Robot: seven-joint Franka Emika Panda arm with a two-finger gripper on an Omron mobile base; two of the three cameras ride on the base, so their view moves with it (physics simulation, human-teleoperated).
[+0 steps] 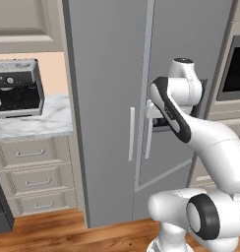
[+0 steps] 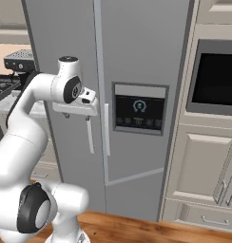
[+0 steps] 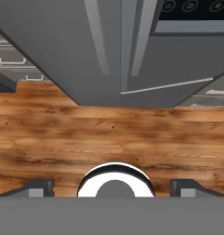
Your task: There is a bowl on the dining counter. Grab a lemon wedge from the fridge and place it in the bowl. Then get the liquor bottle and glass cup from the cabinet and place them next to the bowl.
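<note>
The fridge (image 2: 137, 71) stood shut, right in front of the robot. The lemon wedge was likely inside, behind the doors, so it could not be seen. The gripper (image 2: 91, 98) hung near the two white handles (image 2: 107, 129) at the middle of the fridge. It pointed down at the floor (image 3: 109, 133). Its tips (image 3: 38, 187) stood wide apart and held nothing.

The door will likely feel heavy and stiff, and it will not bend. The best place to grab looks like the long handle, pinched across its thin side. A smooth handle may be slippery, so the grip should be firm. The wedge, once found, should be tiny, light and soft, so a gentle squeeze should do.

The right base view showed the dark dispenser panel (image 2: 139, 110) and the oven (image 2: 217, 78) to the right. The left base view showed a coffee machine (image 1: 16, 88) on a worktop (image 1: 33, 123) to the left. The hand view showed the floor and the bottom of the fridge.
</note>
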